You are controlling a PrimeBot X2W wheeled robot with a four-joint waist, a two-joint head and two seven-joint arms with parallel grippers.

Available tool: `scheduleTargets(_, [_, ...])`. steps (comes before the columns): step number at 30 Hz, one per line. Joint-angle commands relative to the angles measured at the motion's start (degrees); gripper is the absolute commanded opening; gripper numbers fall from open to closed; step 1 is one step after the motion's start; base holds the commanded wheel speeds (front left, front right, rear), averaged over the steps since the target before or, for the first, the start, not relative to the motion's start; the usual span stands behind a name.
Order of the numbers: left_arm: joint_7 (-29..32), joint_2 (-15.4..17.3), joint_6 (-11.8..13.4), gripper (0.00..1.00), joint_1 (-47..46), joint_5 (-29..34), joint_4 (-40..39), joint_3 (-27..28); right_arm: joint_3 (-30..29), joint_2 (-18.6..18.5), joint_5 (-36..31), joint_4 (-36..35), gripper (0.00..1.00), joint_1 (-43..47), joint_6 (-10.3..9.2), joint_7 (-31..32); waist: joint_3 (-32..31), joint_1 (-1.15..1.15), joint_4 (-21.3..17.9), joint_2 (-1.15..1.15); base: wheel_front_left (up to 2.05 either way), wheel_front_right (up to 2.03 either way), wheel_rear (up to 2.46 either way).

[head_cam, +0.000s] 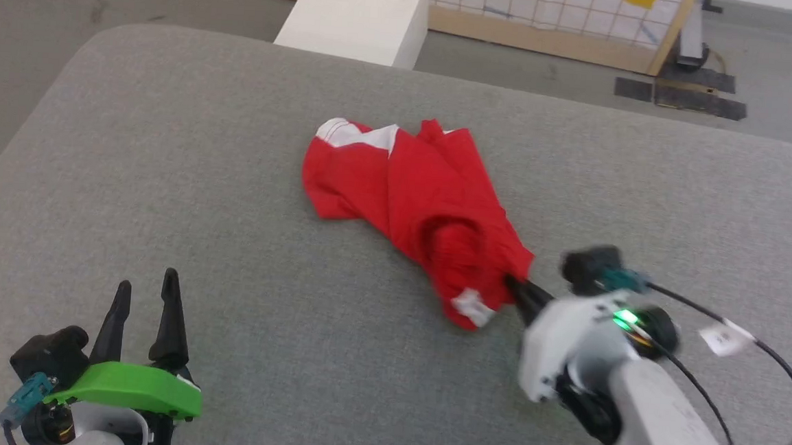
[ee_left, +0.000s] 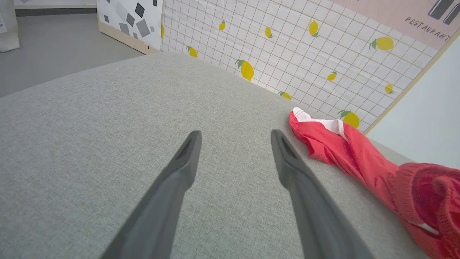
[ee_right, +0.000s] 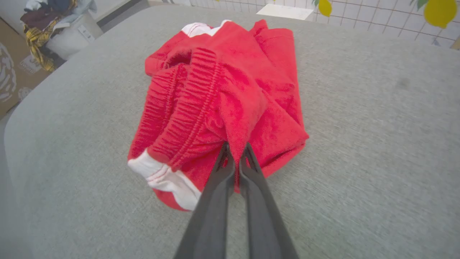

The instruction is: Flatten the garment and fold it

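**Figure. Head and two wrist views, garment on the work surface.**

Legible writing: the word "RESTAURANT" (ee_left: 427, 28) in dark capitals on a pale pink panel at the top right of the left wrist view. A small white tag (head_cam: 726, 337) hangs on the black cable of the right arm, and its print is too small to read. A brown cardboard box (ee_right: 10, 79) at the left edge of the right wrist view bears a white print that cannot be made out.

The bright red soft fabric shorts with white trim (head_cam: 418, 196) lie crumpled near the middle of the rounded grey fabric-covered table (head_cam: 200, 169). One white-trimmed end points to the far side. The ribbed elastic waistband is bunched at the near end, beside a second white patch.

The right gripper (head_cam: 512, 285) has its two dark fingers pressed together on a raised fold of red cloth at the near right edge of the shorts (ee_right: 230, 100). The pinch is seen plainly in the right wrist view (ee_right: 235, 151). A green light (head_cam: 624, 318) glows on that wrist.

The left gripper (head_cam: 148, 279), with a bright green plastic cover (head_cam: 131, 385), holds its fingers spread with nothing between them (ee_left: 235, 133). It is over bare grey surface, well apart from the shorts (ee_left: 359, 158).

Surroundings:
- a white grid-patterned panel printed with yellow lemons (ee_left: 287, 54), beyond the table
- a white rectangular block (head_cam: 360, 14), touching the table's far edge
- a pale bin heaped with mixed clothing (ee_right: 61, 25), on the floor
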Motion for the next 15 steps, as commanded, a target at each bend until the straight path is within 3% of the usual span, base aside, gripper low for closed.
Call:
scheduleTargets(1, [-0.2,-0.2,-0.4,1.0,0.1,0.6,-0.1,0.2,-4.3,-0.2,-2.8,-1.7,0.0,3.4,-0.09,0.9,-1.3,0.0,-1.8,0.52,0.0,0.0,0.0])
scheduleTargets(7, [-0.2,-0.5,-0.6,1.0,0.2,0.9,0.1,-0.5,-24.3,-0.2,-11.8,-12.7,0.0,14.2,-0.09,7.8,-1.6,0.0,-3.1,0.52,0.0,0.0,0.0])
scheduleTargets(8, [-0.2,-0.6,-0.7,1.0,0.2,0.7,0.4,-0.8,-31.6,-0.2,-13.4,-16.2,0.0,17.2,-0.09,11.0,-1.6,0.0,-3.4,0.52,0.0,0.0,0.0])
scheduleTargets(9, [-0.2,-0.6,-0.8,1.0,0.2,0.7,0.6,-1.0,-32.8,-0.2,-12.9,-16.6,0.0,17.9,-0.09,12.0,-1.7,0.0,-3.4,0.52,0.0,0.0,0.0])
scheduleTargets(10, [-0.2,-0.6,-0.8,1.0,0.2,0.6,0.8,-1.1,-32.7,-0.2,-12.3,-17.1,0.22,18.3,-0.09,12.5,-1.8,0.0,-3.4,0.52,0.0,0.0,0.0])
scheduleTargets(11, [-0.2,-0.6,-0.8,1.0,0.2,0.5,1.1,-1.2,-32.5,-0.2,-10.6,-17.7,1.0,18.6,-0.09,12.1,-1.8,0.0,-3.4,0.52,0.0,0.0,0.0])
scheduleTargets(15, [-0.2,-0.6,-0.9,1.0,0.1,0.3,1.9,-1.6,-33.8,-0.2,-6.4,-21.0,1.0,19.9,-0.09,7.3,-2.4,0.0,-3.1,0.52,0.0,0.0,0.0])
